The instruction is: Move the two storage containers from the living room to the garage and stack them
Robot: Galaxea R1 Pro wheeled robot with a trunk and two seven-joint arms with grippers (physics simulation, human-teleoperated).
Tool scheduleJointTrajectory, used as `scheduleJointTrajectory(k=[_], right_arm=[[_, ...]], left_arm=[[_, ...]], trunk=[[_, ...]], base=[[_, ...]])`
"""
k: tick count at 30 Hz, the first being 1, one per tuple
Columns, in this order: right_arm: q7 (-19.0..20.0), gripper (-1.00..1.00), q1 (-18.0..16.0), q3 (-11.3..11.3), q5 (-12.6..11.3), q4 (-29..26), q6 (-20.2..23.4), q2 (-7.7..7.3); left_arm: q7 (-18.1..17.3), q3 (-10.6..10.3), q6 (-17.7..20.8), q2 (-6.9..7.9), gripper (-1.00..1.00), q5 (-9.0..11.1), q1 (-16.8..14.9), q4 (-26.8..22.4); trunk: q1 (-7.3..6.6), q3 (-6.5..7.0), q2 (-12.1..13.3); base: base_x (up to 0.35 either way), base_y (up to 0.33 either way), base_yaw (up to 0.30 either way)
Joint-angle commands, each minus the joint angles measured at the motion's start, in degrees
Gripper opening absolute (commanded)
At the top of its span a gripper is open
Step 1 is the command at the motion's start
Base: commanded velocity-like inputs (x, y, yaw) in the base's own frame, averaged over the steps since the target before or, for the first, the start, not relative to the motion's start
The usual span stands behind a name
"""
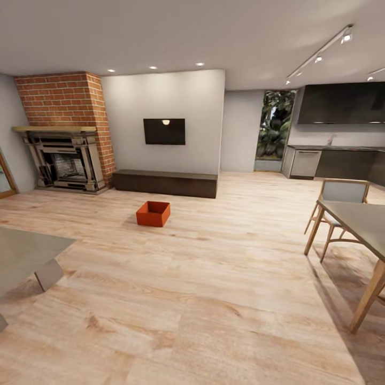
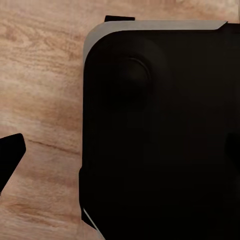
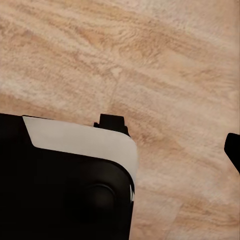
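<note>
an orange-red storage container sits alone on the light wood-plank floor of the living room, just in front of the long dark low cabinet beneath the wall-mounted tv, with the red brick column and fireplace to its left. a dining table and chair stand at right. both wrist views look down past the robot's dark base at bare planks, and whether either gripper's jaws are released or clenched cannot be told.

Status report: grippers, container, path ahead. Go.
Gripper states unreadable from the wrist views. One orange-red container sits upright on the wood floor, before the dark low cabinet. Straight run to it looks open; dining table off to the right.
</note>
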Motion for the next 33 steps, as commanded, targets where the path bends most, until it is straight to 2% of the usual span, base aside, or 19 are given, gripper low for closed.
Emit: scheduleJointTrajectory(k=[1,10,33], right_arm=[[-0.03,1.00,-0.05,0.48,-0.46,0.13,-0.27,0.03],[-0.03,1.00,-0.07,0.48,-0.46,0.13,-0.27,-0.02],[-0.03,1.00,-0.08,0.48,-0.46,0.13,-0.27,0.03]], left_arm=[[0.06,0.07,-0.07,-0.01,1.00,0.26,-0.02,0.01],[0.04,0.07,-0.09,-0.01,1.00,0.26,-0.02,0.01],[0.04,0.07,-0.12,0.01,1.00,0.26,-0.02,0.01]], trunk=[[0.01,-0.06,-0.03],[0.01,-0.06,-0.03],[0.01,-0.06,-0.03]], base=[[0.160,0.000,0.000],[0.160,0.000,0.000],[0.320,0.000,0.000]])
